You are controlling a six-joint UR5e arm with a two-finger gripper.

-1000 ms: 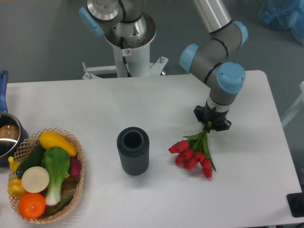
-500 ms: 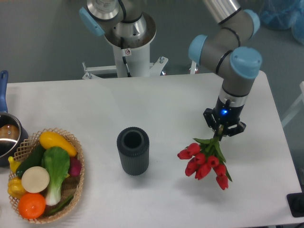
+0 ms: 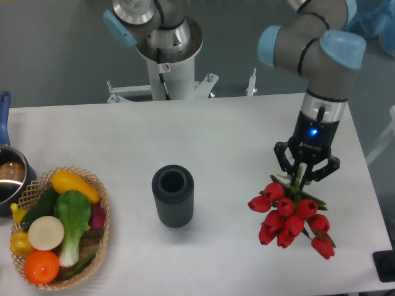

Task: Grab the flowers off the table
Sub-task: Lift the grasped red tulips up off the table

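Note:
The flowers (image 3: 289, 216), a bunch of red tulip buds with green stems and leaves, hang in the air over the right part of the white table (image 3: 222, 135). My gripper (image 3: 302, 176) points down and is shut on their green stems, just above the buds. The buds droop below the fingers, toward the table's front right. The stem ends are hidden inside the gripper.
A dark ribbed cylinder (image 3: 173, 195) stands upright at the table's middle. A wicker basket (image 3: 103, 231) of vegetables and fruit sits at the front left, with a pot (image 3: 11, 176) behind it. The robot base (image 3: 165, 46) stands behind the table.
The gripper has risen and moved right and toward the front, carrying the flowers with it. The bunch, which lay on the table, now hangs clear of it.

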